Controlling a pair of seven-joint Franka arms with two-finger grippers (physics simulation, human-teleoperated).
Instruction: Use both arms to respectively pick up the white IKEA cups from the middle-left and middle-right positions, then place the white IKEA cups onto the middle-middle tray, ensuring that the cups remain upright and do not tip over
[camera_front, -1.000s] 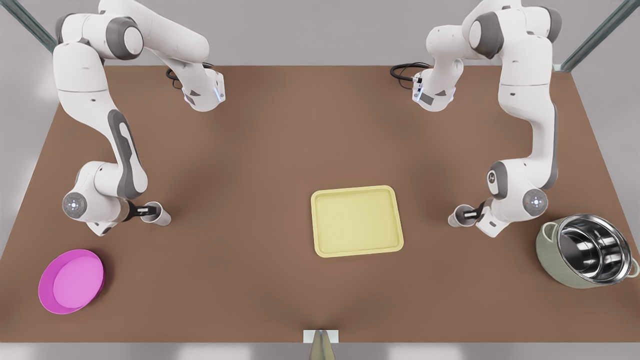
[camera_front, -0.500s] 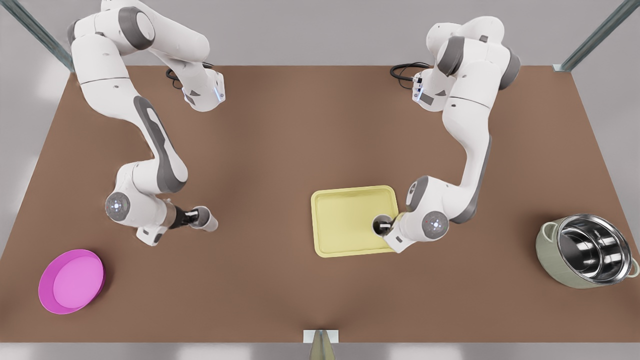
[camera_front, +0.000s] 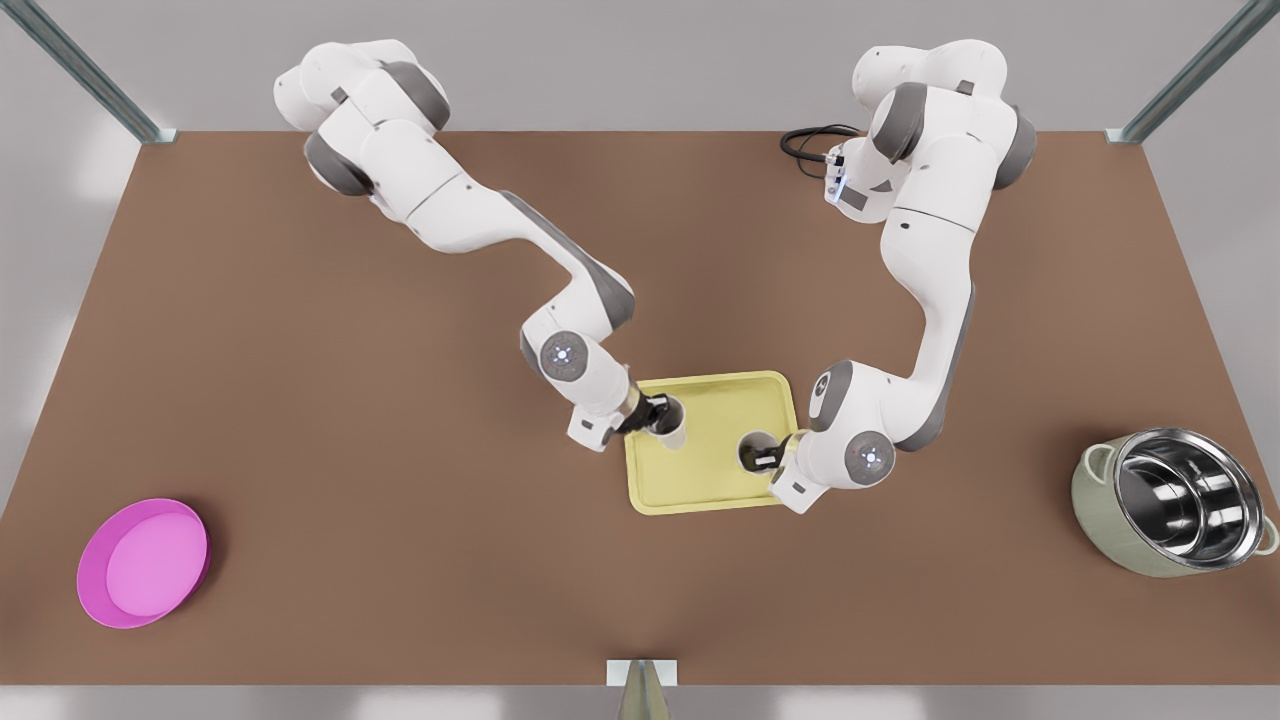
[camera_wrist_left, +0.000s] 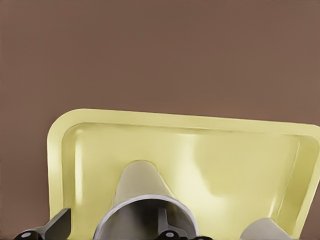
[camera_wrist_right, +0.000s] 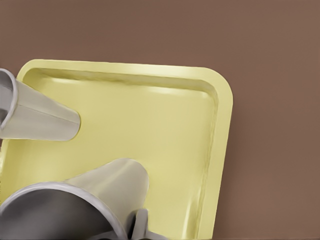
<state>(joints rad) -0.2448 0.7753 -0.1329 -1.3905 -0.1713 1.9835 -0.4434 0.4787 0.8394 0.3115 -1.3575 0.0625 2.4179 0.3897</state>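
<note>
The pale yellow tray lies mid-table. My left gripper, on the arm at the front view's left, is open around the rim of one white cup over the tray's left edge. My right gripper is shut on the other white cup, whose dark inside shows, over the tray's right part. In the left wrist view the cup stands on the tray with a finger beside it. The right wrist view has its held cup, a finger and the other cup. Whether the right cup touches the tray is unclear.
A round magenta dish sits near the table's front corner at the front view's left. A large steel bowl in a grey-green holder stands at the right. Black cables lie by the right arm's base. The brown table spreads around the tray.
Both arms carried their cups inward from the table's sides. The right cup reached the tray half a second ago and has barely moved since; the left cup has now come over the tray's left edge.
</note>
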